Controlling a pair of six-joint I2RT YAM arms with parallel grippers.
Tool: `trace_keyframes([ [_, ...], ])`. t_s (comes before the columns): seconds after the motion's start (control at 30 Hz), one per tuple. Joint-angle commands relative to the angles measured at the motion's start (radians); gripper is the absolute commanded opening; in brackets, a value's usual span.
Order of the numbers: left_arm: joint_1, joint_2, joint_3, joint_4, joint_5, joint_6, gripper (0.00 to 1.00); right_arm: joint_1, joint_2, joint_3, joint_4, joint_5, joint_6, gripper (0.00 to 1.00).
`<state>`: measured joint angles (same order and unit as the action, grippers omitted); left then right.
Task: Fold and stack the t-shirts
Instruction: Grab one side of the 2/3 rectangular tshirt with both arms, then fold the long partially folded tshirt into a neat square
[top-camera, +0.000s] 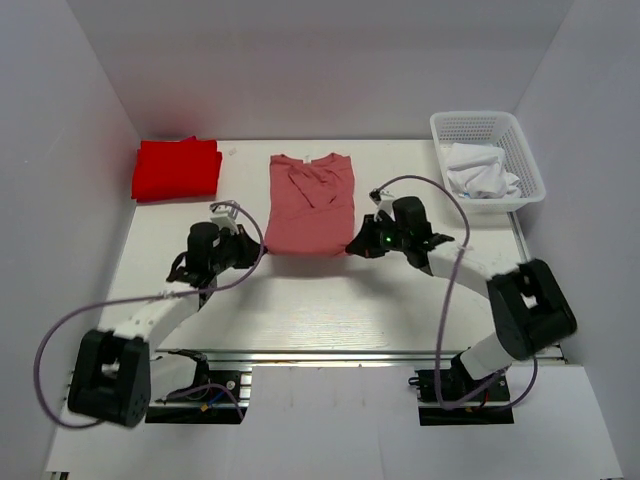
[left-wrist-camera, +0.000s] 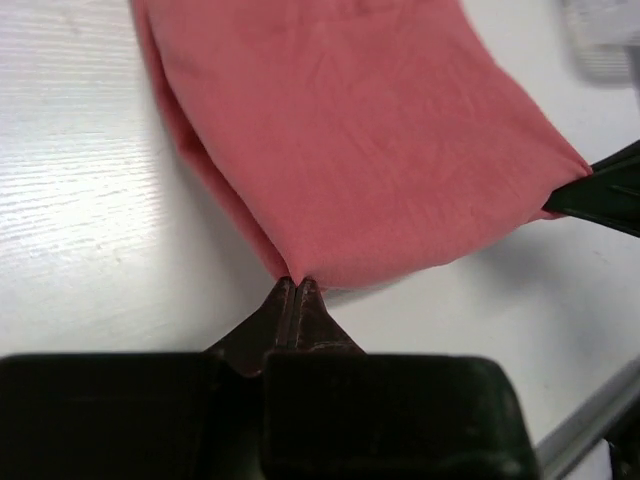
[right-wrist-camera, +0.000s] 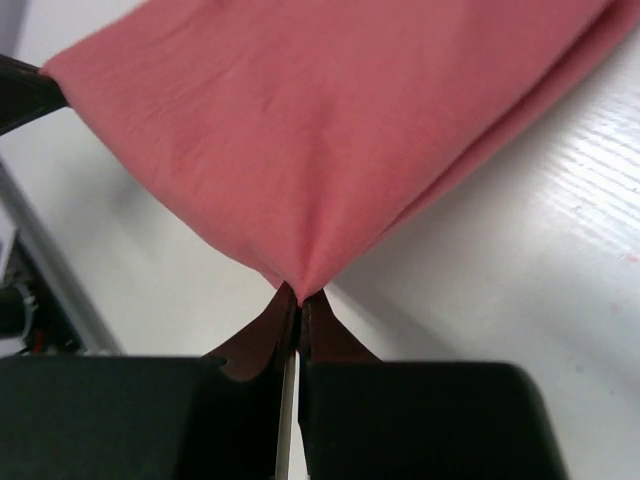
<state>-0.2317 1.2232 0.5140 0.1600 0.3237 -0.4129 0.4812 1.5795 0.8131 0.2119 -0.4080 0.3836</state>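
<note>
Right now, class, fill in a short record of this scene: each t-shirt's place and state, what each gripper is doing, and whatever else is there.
pink t-shirt: middle of the table, sides folded in, collar at the far end
red t-shirt: folded, far left corner
left gripper: shut on the pink t-shirt's near left corner
right gripper: shut on its near right corner
basket: far right corner, white cloth inside
stacking: not yet done, the two t-shirts lie apart
</note>
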Motion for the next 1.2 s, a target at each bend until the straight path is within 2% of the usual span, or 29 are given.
trace_keyframes([
  [0.0, -0.006, -0.178, -0.063, -0.068, 0.06, -0.036, 0.0, 0.007, -0.15, -0.066, -0.06, -0.061, -0.032, 0.0],
  [0.1, -0.006, -0.347, -0.063, -0.2, 0.139, -0.037, 0.0, 0.007, -0.251, -0.104, -0.132, -0.133, -0.049, 0.0],
  [0.13, -0.006, -0.387, -0.063, -0.227, 0.15, -0.046, 0.0, 0.008, -0.268, -0.103, -0.205, -0.178, -0.055, 0.0],
  [0.23, -0.015, -0.517, -0.039, -0.322, 0.173, -0.056, 0.0, 0.017, -0.396, -0.089, -0.275, -0.242, -0.087, 0.0],
  [0.3, -0.015, -0.556, -0.026, -0.365, 0.182, -0.066, 0.0, 0.017, -0.453, -0.075, -0.281, -0.217, -0.092, 0.0],
  [0.43, -0.015, -0.577, 0.017, -0.344, 0.146, -0.076, 0.0, 0.01, -0.506, -0.048, -0.273, -0.149, -0.08, 0.0],
  [0.57, -0.015, -0.524, 0.04, -0.272, 0.036, -0.109, 0.0, 0.005, -0.477, 0.004, -0.272, -0.004, -0.017, 0.0],
  [0.63, -0.015, -0.453, 0.089, -0.248, -0.032, -0.118, 0.0, 0.002, -0.438, 0.026, -0.27, 0.046, -0.006, 0.0],
  [0.87, -0.006, -0.202, 0.251, -0.212, -0.124, -0.086, 0.0, -0.015, -0.311, 0.17, -0.266, 0.155, 0.001, 0.0],
  [1.0, 0.006, -0.096, 0.32, -0.212, -0.189, -0.076, 0.0, -0.036, -0.218, 0.251, -0.267, 0.175, 0.003, 0.0],
  [1.17, 0.006, 0.077, 0.424, -0.195, -0.198, -0.058, 0.0, -0.072, -0.087, 0.362, -0.296, 0.138, -0.002, 0.0],
])
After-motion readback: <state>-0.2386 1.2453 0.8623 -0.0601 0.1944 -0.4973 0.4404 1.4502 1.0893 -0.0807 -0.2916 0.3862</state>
